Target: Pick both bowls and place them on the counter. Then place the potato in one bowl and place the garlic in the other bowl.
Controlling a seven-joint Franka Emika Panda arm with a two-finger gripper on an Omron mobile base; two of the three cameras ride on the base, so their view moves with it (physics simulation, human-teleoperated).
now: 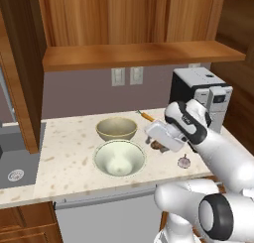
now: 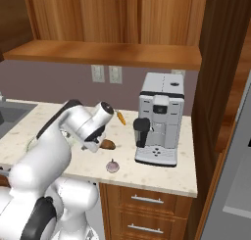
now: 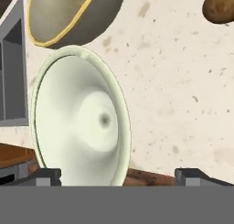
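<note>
Both bowls on counter: cream bowl to my left, tan bowl just behind it. My gripper wide open, empty. Potato just beside fingertips, garlic near on right. Next, likely: drop over potato, close, carry left to tan bowl.

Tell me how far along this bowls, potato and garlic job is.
Done: the tan-olive bowl and cream bowl both sit on the counter. In hand: nothing; the claw is open beside the cream bowl. Left: the potato and garlic lie on the counter, outside both bowls.
</note>
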